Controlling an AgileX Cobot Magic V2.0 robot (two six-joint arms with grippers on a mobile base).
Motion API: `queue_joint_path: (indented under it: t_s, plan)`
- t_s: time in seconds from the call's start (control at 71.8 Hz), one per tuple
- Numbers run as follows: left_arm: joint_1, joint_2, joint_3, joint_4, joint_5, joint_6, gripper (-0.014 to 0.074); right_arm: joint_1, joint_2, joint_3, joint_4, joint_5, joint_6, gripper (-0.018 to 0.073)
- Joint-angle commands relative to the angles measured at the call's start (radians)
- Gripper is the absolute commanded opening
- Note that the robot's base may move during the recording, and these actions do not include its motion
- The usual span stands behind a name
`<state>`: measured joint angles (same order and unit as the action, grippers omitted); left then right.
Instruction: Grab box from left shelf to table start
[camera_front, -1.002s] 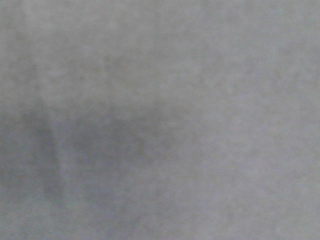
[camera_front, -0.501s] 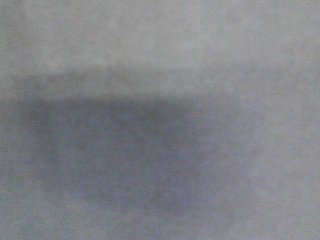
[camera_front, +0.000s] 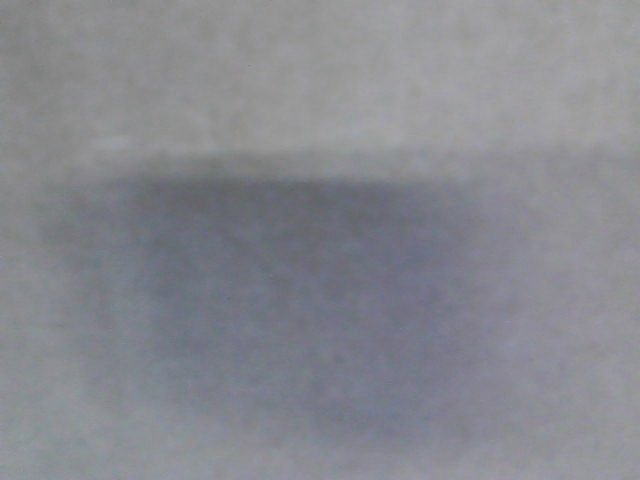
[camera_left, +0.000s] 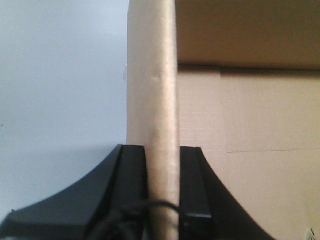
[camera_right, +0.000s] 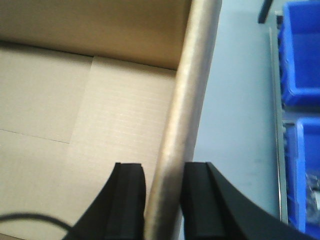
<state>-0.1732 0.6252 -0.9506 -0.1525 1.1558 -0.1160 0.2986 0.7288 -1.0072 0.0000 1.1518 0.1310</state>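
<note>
Slippage looms: left gripper (camera_left: 161, 160) and right gripper (camera_right: 162, 172) each pinch one thin wall of the cardboard box (camera_right: 75, 125), so uneven pulling could tilt or drop it.

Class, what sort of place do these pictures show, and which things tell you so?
Probably a storeroom or warehouse: blue plastic bins and an open cardboard box gripped by the left tool and right tool.
</note>
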Motion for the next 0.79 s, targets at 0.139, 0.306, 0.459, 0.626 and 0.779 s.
queue_joint_path:
  t_s: [0.139, 0.306, 0.459, 0.626, 0.779]
  plan:
    - [-0.007, -0.005, -0.041, -0.149, -0.112, -0.018, -0.0104, 0.003, -0.006, -0.029, -0.013, -0.105, -0.028, 0.0067]
    - [-0.007, -0.005, -0.041, -0.149, -0.112, -0.018, -0.0104, 0.003, -0.006, -0.029, -0.013, -0.105, -0.028, 0.0067]
    - [-0.007, -0.005, -0.041, -0.149, -0.112, -0.018, -0.0104, 0.003, -0.006, -0.029, -0.013, -0.105, -0.028, 0.0067]
    - [-0.007, -0.005, -0.041, -0.149, -0.112, -0.018, -0.0104, 0.003, -0.006, -0.029, -0.013, -0.105, -0.028, 0.0067]
    - [-0.007, -0.005, -0.041, -0.149, -0.112, -0.018, -0.0104, 0.003, -0.006, -0.029, -0.013, -0.105, -0.028, 0.0067]
